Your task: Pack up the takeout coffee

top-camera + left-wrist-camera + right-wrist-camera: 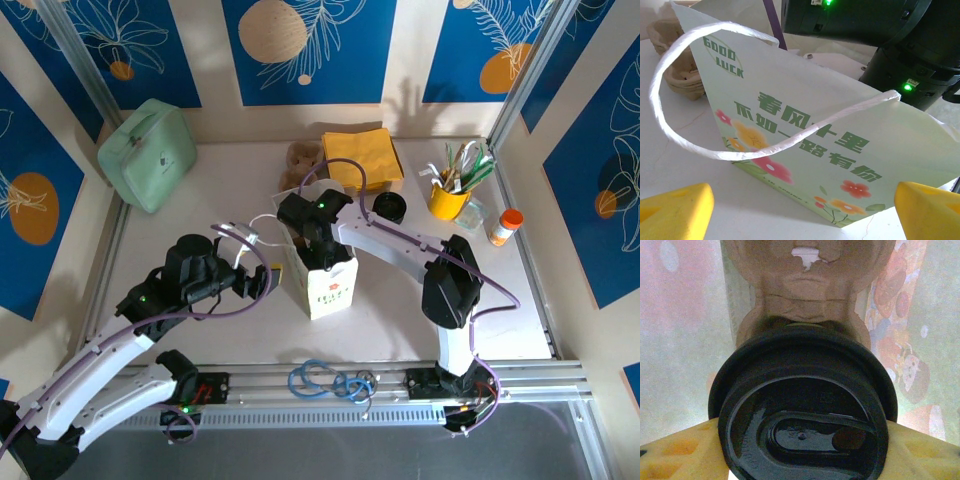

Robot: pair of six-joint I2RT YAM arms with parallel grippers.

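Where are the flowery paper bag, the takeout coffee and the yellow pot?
flowery paper bag point(805, 150), left wrist view, on its printed side.
takeout coffee point(805, 410), right wrist view, on its black lid's top.
yellow pot point(446, 203), top external view, on its outer wall.

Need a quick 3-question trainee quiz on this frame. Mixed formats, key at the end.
1. True or false: the right claw is shut on the takeout coffee at its black lid, inside the paper bag.
2. What does the left claw face? A) the paper bag's printed side B) a glass jar C) a cardboard box
3. Fill in: the left claw's jaws stand ____.
Key: 1 true; 2 A; 3 open.
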